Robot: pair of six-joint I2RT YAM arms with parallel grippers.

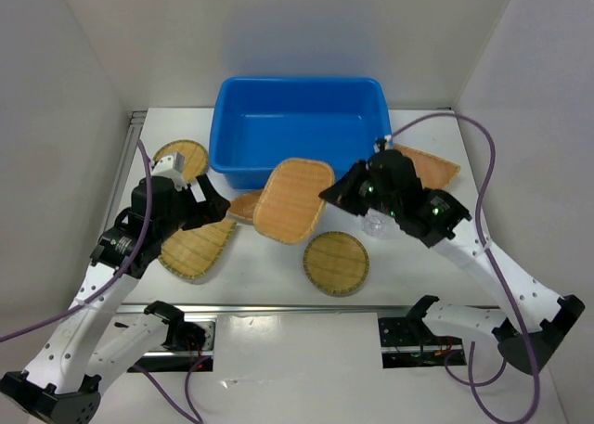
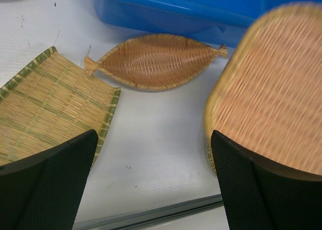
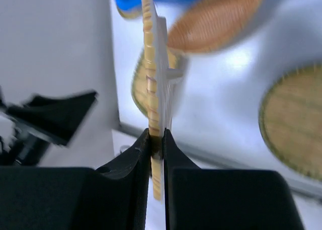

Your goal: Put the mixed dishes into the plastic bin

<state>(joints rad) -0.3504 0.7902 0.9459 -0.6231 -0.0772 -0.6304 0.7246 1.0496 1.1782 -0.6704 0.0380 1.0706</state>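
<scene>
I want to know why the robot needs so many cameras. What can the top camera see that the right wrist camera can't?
Only the top camera shows the whole blue bin, both arms from base to tip, and a clear cup tucked by the right arm. Only the right wrist camera shows, up close, the right gripper pinching the rim of the rounded-square tray, seen edge-on. Both show that lifted tray and the round tray lying flat on the table.
</scene>
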